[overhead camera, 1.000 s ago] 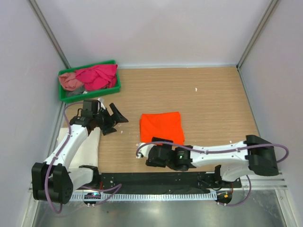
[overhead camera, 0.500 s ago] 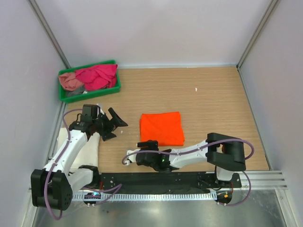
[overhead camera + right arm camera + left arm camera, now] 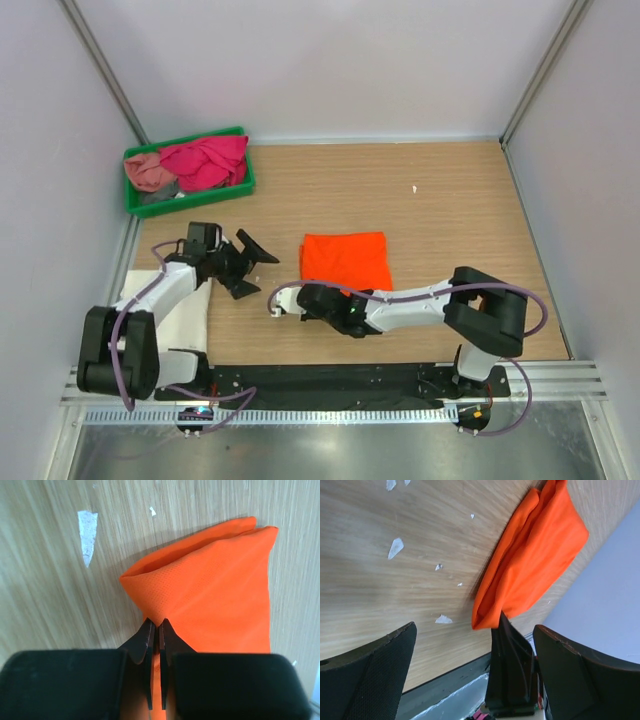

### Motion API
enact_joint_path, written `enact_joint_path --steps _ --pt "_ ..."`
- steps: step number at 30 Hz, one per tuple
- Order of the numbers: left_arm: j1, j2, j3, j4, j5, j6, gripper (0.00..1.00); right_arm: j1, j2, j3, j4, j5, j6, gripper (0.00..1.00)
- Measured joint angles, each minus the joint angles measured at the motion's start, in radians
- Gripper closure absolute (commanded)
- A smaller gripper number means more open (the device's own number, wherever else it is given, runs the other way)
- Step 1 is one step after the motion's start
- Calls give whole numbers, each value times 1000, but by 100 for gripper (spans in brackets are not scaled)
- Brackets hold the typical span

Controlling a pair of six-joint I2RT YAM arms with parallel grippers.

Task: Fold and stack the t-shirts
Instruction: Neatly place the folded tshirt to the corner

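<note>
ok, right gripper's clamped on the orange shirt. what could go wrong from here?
1. The right gripper pinches only the near-left corner of the folded orange t-shirt; lifting or dragging from there may well open the fold.
2. The open left gripper hovers close beside that corner; the two could clash if both move in.

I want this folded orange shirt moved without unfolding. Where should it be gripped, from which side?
Pinch the orange shirt at its near left corner, low from the arms' side: the layers fold together there, where the right gripper is shut.
</note>
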Motion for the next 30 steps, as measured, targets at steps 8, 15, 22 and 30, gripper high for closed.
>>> enact_joint_path --steps 8,15,22,30 --pt "-130 247 47 255 25 -144 0 -61 -172 -8 -70 -153 0 99" --pt "-224 357 80 437 21 -256 0 -120 -290 -54 -107 -224 1 99" --pt "-286 472 109 545 26 -365 0 -158 -324 -78 -121 -254 5 98" --pt "-301 557 121 683 24 -475 60 -163 -336 -78 -127 -267 11 97"
